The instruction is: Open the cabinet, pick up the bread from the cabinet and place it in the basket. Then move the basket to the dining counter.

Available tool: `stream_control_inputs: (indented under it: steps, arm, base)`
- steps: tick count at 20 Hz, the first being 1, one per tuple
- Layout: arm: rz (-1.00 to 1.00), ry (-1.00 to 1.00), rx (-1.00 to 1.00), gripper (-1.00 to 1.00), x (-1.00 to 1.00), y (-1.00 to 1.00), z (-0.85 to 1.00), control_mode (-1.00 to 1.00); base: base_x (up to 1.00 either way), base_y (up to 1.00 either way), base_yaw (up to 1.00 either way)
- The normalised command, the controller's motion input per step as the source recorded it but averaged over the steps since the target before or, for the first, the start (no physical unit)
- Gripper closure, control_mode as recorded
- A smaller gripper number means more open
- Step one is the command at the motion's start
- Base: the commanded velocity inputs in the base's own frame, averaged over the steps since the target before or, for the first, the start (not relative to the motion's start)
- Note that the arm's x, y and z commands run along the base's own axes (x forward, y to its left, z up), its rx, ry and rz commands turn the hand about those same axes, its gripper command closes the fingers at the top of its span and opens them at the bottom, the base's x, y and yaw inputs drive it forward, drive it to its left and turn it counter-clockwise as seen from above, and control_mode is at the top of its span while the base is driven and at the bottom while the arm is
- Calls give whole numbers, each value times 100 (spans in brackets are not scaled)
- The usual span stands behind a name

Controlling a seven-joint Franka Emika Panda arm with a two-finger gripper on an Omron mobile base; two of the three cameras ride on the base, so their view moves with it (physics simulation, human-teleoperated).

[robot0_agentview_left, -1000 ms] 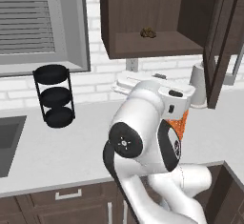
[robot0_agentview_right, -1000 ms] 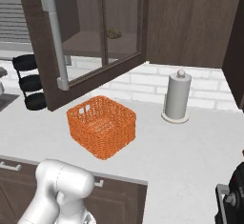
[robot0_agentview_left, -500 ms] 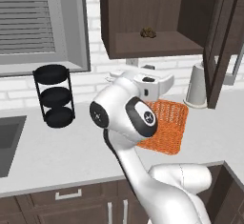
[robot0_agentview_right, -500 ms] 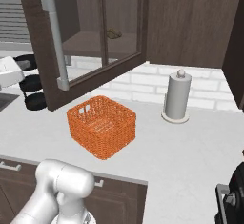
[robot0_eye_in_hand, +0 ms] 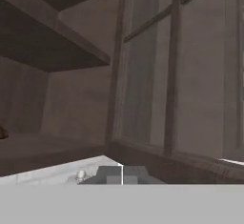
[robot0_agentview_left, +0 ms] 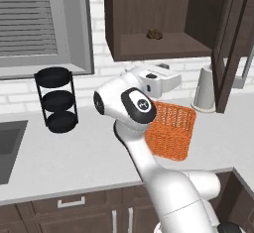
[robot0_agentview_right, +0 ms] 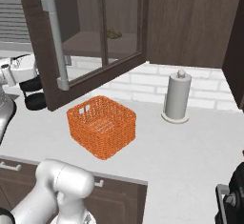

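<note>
Cabinet (robot0_agentview_left: 163,14) door swung open. Bread (robot0_agentview_left: 154,33) on shelf inside, well above and beyond gripper (robot0_eye_in_hand: 122,175). Jaws closed, holding nothing, tips pressed together. Hand below shelf level, over counter (robot0_agentview_left: 69,152). Basket (robot0_agentview_right: 102,126) on counter beneath open door, apart from gripper.

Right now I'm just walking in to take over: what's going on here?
The cabinet door is already swung open. The bread sits on the shelf inside, untouched. The gripper is shut and empty, pointing into the cabinet. The orange basket sits empty on the worktop below, beside a paper towel roll.
</note>
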Motion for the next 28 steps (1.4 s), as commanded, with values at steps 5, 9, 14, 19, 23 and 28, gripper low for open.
stream_control_inputs:
  steps: [5, 9, 14, 19, 23, 28]
  arm:
    - [-28, 0, 0, 100, 15, -57, 0, -100]
    - [-10, 0, 0, 100, 14, -57, 0, -100]
    - [-10, 0, 0, 100, 2, -70, 0, -100]
    - [-9, 0, 2, 100, -7, -80, 0, -100]
    - [-14, 0, 3, 100, -17, -88, 0, -100]
    - [-15, -1, 5, 100, -35, -96, 0, -100]
  base:
    - [0, 0, 0]
    - [0, 0, 0]
    - [0, 0, 0]
    - [0, 0, 0]
    - [0, 0, 0]
    - [0, 0, 0]
